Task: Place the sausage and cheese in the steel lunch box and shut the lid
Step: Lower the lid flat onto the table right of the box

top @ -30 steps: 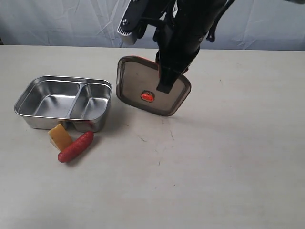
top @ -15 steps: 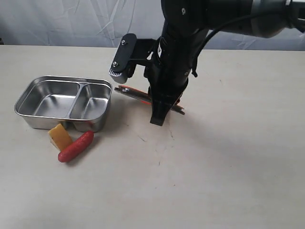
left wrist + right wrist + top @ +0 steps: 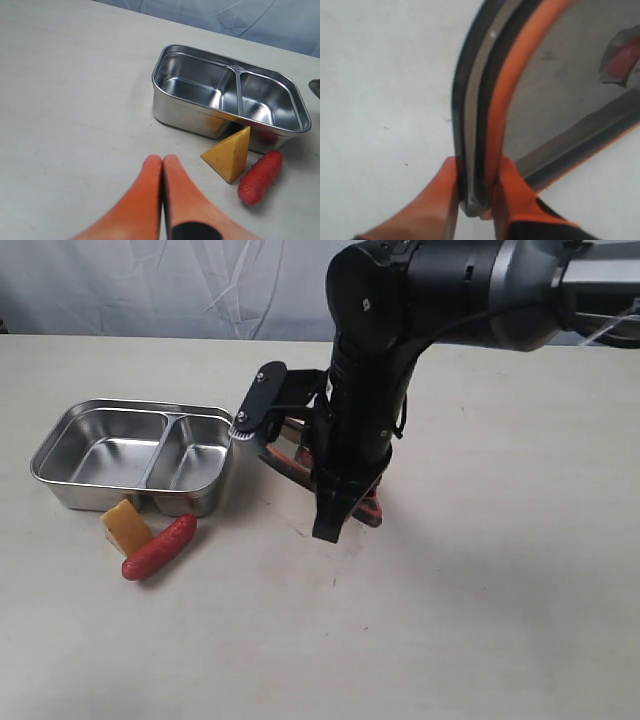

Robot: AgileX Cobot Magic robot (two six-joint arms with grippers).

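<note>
- The right gripper (image 3: pixel 476 170) is pinching the lid (image 3: pixel 545 75) by its rim. One finger is pressing on the dark outer face and the other on the orange seal.
- The left gripper (image 3: pixel 162 165) is holding nothing, with its fingers pressed together, and is hanging over the table (image 3: pixel 480 620) near the food.
- The lid is sitting low over the table just right of the box (image 3: pixel 60 480), largely hidden behind the right arm in the exterior view.
- It is tilting rather than lying flat. Its long axis is running from beside the box's right end down towards the viewer's right.
- Whether its low edge is touching the table I cannot tell.
- The box is standing open side up with its long axis across the exterior view, and both compartments are showing empty.
- The cheese (image 3: pixel 126 526) is sitting just in front of the box's front wall, its thin edge pointing up.
- The sausage (image 3: pixel 159 547) is lying just beside the cheese, with its long axis slanting and one end pointing at the box's front wall.
- As I judge it, the step in hand is parking the lid aside, since no food is in the box yet.
- The next move is calling for the lid to be laid flat and let go clear of the box. One gripper then needs to open and come across the sausage's long axis, or over the cheese.
</note>
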